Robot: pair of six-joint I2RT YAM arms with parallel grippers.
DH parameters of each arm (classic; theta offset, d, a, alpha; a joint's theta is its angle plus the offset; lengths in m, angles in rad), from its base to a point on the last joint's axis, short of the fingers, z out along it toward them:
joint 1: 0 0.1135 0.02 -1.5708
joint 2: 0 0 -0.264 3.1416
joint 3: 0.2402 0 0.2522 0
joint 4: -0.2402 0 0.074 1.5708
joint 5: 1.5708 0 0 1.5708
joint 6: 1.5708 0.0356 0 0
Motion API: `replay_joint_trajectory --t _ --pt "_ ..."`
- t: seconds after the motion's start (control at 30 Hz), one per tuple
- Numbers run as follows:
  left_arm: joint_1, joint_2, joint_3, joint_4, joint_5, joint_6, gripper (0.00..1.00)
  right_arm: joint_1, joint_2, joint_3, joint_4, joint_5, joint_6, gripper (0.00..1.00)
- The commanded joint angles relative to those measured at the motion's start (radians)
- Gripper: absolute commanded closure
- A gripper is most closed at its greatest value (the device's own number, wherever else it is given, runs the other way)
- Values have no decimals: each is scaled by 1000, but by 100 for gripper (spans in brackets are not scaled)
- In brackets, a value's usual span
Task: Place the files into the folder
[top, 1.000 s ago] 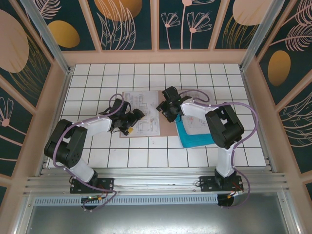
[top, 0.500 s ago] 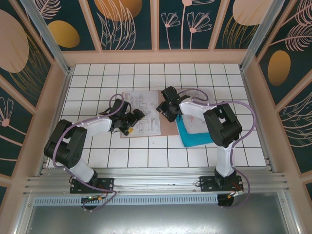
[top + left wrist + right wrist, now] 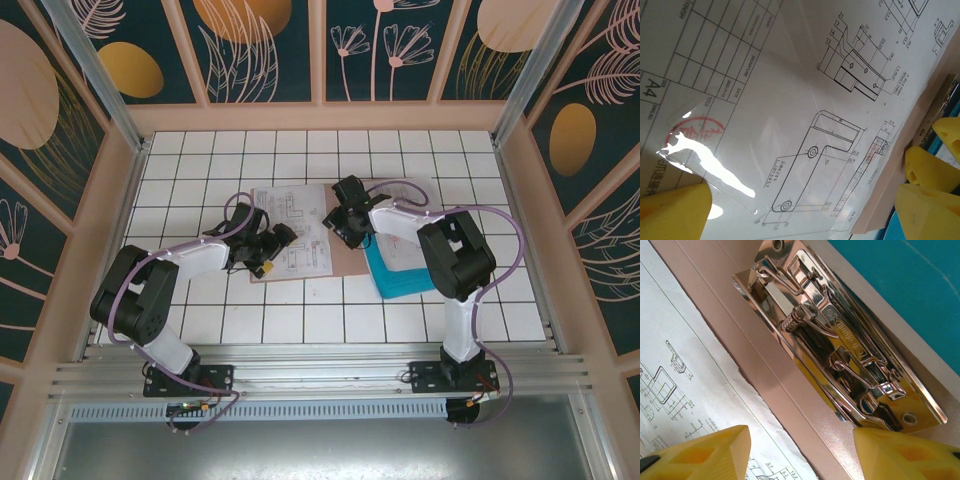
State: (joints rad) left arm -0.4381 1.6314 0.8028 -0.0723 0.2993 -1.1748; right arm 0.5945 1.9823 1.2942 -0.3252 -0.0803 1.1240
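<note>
The pinkish-brown folder [image 3: 345, 262] lies open and flat mid-table. White printed files [image 3: 290, 215] rest on its left half. The teal-blue sheet [image 3: 400, 283] lies to the right, partly under a white sheet [image 3: 405, 255]. My left gripper [image 3: 272, 245] stands open just over the drawings [image 3: 790, 100], its yellow fingertips [image 3: 675, 210] wide apart, with the folder edge [image 3: 920, 125] to the right. My right gripper [image 3: 800, 450] is open over the folder spine [image 3: 790, 390], beside the shiny metal clip [image 3: 840, 350]. Paper [image 3: 680, 340] lies to its left and teal [image 3: 900, 280] beyond the clip.
The white tiled table [image 3: 300, 320] is ringed by low wooden walls [image 3: 320, 118]. Both forearms reach over the papers near the middle. Open tile lies in front of the folder and along the back.
My right gripper has barely moved over the folder's middle, and the sheets have shifted a touch. The left arm has stayed in place.
</note>
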Motion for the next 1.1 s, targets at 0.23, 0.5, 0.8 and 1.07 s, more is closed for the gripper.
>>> replay_joint_trajectory --t 0.23,0.5,0.8,1.07 --pt "17 38 -57 -102 -84 -9 6 -42 41 -15 -147 34 -16 40" --pt "19 34 -57 -101 -86 -12 7 -42 -27 62 -171 50 -44 39" --pt "19 33 -51 -93 -74 -9 7 -40 -121 112 -144 75 -60 38" --pt "20 29 -50 -92 -70 -4 7 -11 -108 51 -98 -13 -16 38"
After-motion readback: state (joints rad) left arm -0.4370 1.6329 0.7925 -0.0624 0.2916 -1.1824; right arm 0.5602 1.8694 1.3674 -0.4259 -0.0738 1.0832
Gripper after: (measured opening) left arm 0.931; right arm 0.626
